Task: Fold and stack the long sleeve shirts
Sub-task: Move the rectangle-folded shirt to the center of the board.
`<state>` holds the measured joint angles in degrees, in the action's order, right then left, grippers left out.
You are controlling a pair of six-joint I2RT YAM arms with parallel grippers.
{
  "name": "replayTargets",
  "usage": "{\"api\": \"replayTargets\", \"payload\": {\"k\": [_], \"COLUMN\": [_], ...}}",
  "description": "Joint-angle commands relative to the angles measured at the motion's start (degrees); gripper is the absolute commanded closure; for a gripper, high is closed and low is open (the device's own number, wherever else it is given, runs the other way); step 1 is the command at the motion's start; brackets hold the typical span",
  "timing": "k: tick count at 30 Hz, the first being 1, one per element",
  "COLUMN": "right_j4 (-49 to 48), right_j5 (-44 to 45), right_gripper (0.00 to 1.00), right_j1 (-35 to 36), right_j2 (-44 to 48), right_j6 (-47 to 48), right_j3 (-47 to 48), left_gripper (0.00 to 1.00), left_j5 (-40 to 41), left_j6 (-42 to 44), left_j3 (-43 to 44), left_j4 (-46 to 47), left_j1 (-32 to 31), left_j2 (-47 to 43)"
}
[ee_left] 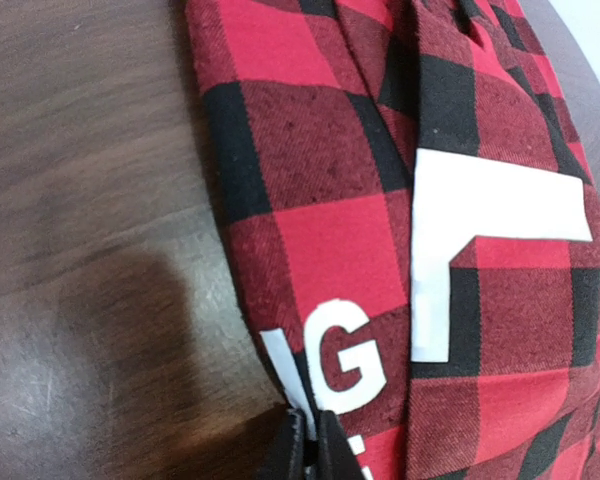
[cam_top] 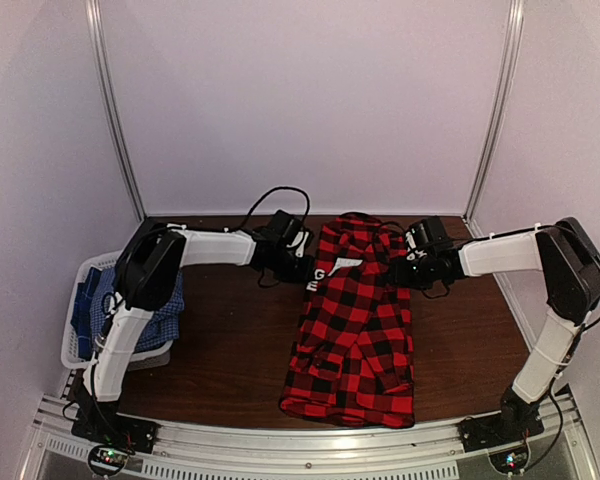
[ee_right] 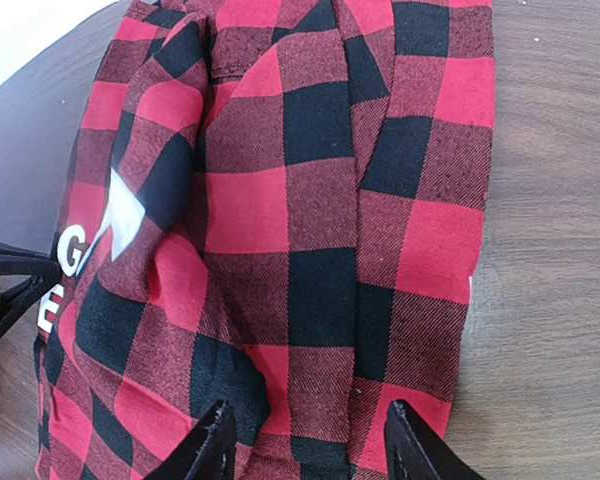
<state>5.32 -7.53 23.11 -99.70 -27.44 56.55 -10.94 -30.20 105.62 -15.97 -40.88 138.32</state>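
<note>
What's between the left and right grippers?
The collar end of the red plaid shirt fills the gap from left gripper to right gripper; top view shows it.

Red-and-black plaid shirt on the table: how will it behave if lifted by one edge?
Probably floppy: the red-and-black plaid cloth shirt lies in soft folds, so it should sag from a pinch. Likely light, since its layers look thin. Being wrinkled, it would probably bunch if pushed.

The dark wooden counter [cam_top: 230, 340] is carrying the red-and-black plaid shirt [cam_top: 355, 330], which is lying folded into a long strip near its middle, while a pale basket [cam_top: 72, 335] is sitting at its left edge.
</note>
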Motion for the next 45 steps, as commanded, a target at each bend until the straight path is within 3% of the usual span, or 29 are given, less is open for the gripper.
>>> {"api": "replayTargets", "payload": {"k": [1, 9, 16, 21, 26, 32, 45], "right_j4": [-1.39, -2.23, -3.11, -2.65, -1.97, -2.2, -5.15], "right_j5": [0.24, -0.8, -1.03, 0.48, 1.72, 0.57, -4.14], "right_gripper": [0.48, 0.48, 0.48, 0.48, 0.48, 0.48, 0.51], "right_j1": [-0.19, 0.94, 6.3, 10.27, 11.99, 13.12, 13.34], "right_j2": [1.44, 1.88, 1.73, 1.96, 1.99, 0.28, -2.41], "right_j6": [-1.11, -1.88, -3.55, -4.64, -5.11, -5.7, -7.42], "right_j3": [-0.9, -2.09, -2.55, -1.62, 0.04, 2.36, 3.2], "left_gripper": [1.0, 1.0, 1.0, 0.97, 0.77, 0.68, 0.65], "left_j5": [-1.95, 1.03, 4.71, 6.2, 9.97, 11.98, 5.84], "left_j6": [-1.96, -6.07, -7.68, -7.24, -6.1, -3.51, -0.79], "left_j3": [-4.16, -19.46, -35.25, -39.52, -36.85, -28.32, -6.47], "left_j4": [1.2, 4.06, 5.16, 4.52, 0.54, -2.23, -4.92], "left_j1": [-0.34, -0.34, -0.25, -0.08, -0.07, 0.04, 3.48], "left_j2": [-3.56, -14.23, -25.11, -29.61, -33.04, -32.92, -13.66]}}
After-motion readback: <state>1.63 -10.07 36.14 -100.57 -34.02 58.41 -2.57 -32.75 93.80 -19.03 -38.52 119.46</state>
